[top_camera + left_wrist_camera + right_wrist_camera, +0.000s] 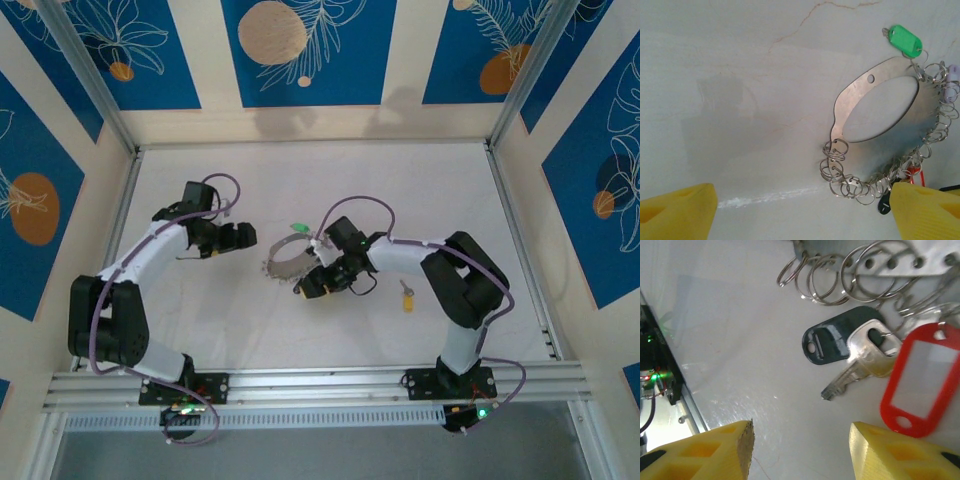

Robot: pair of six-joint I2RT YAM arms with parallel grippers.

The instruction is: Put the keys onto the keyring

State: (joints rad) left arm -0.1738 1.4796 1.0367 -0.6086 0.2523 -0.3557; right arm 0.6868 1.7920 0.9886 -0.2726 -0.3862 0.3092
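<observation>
Where the keyring lies: mid-table, flat on the pale surface between the two pincers.
Keyring (860,92) look: a thin grey metal band bent into an oval with an open middle, holes punched along it, one side wider than the other.
Split rings (837,150): many small wire rings hang from the holes along the band's edge, crowded and overlapping.
Green tag (905,40): clipped on at the band's far end.
Silver key (865,362): on one of the rings, lying flat, its head resting over a black tag (832,342).
Red tag (920,385): clear-windowed, touching the silver key's side.
Yellow-headed key (407,297): alone on the table, right of the right pincer, well apart from the keyring.
Left pincer (800,215): yellow fingertips spread wide, nothing between them, just left of the keyring.
Right pincer (802,450): spread, gripping nothing, at the keyring's near-right edge with the silver key's blade pointing toward its gap.
Table (200,320): whitish, faintly veined.
</observation>
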